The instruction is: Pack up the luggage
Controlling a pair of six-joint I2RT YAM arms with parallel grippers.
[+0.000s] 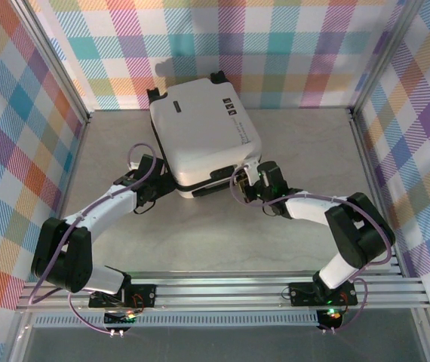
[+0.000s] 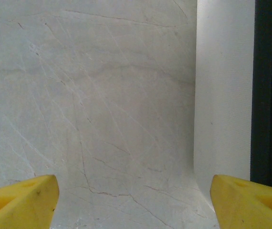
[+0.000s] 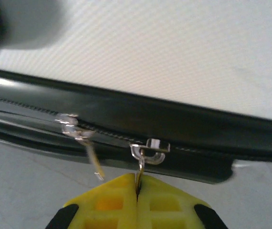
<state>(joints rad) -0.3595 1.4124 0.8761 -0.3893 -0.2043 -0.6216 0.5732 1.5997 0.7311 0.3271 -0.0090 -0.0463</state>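
The luggage (image 1: 204, 132), a white hard-shell suitcase, lies flat with its lid down at the back middle of the table. My right gripper (image 1: 250, 181) is at its near right corner. In the right wrist view the yellow fingers (image 3: 137, 188) are shut on a silver zipper pull (image 3: 140, 171) that hangs from the slider on the black zipper band below the white shell (image 3: 174, 47). A second zipper pull (image 3: 92, 160) dangles free to the left. My left gripper (image 1: 162, 185) stands open beside the case's near left corner. Its fingertips (image 2: 21, 200) frame bare table, with the white shell (image 2: 222, 95) at the right.
The grey marbled table (image 1: 200, 241) is walled by plaid panels on three sides with aluminium posts (image 1: 354, 113) at the back corners. A metal rail (image 1: 222, 290) with the arm bases runs along the near edge. The case's black wheels (image 1: 155, 94) point to the back wall.
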